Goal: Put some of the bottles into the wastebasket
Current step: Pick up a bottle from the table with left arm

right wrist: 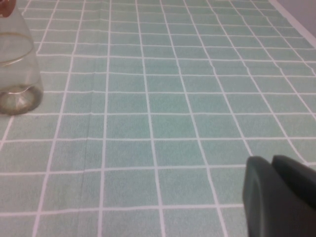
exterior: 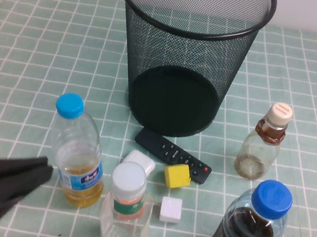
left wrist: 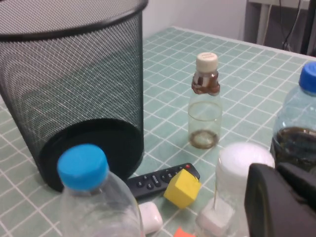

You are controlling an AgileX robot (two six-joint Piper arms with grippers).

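Observation:
The black wire-mesh wastebasket [exterior: 184,56] stands upright at the back centre; it also shows in the left wrist view [left wrist: 74,84]. The white-capped bottle with the orange-and-green label [exterior: 126,210] stands at the front centre, its cap [left wrist: 244,160] just past my left gripper. The smaller cream-capped bottle with a brown neck [exterior: 264,142] stands to the right and shows in the left wrist view [left wrist: 205,103] and the right wrist view [right wrist: 15,64]. My left gripper [exterior: 46,171] [left wrist: 276,170] is shut and empty at the front left. My right gripper [right wrist: 271,160] is shut and empty over bare cloth, outside the high view.
A blue-capped bottle of yellow liquid [exterior: 77,150] stands beside my left gripper. A blue-capped bottle of dark liquid [exterior: 249,231] stands at the front right. A black remote [exterior: 174,154], a yellow cube [exterior: 177,175], a white cube [exterior: 170,209] and a white block [exterior: 139,161] lie before the wastebasket.

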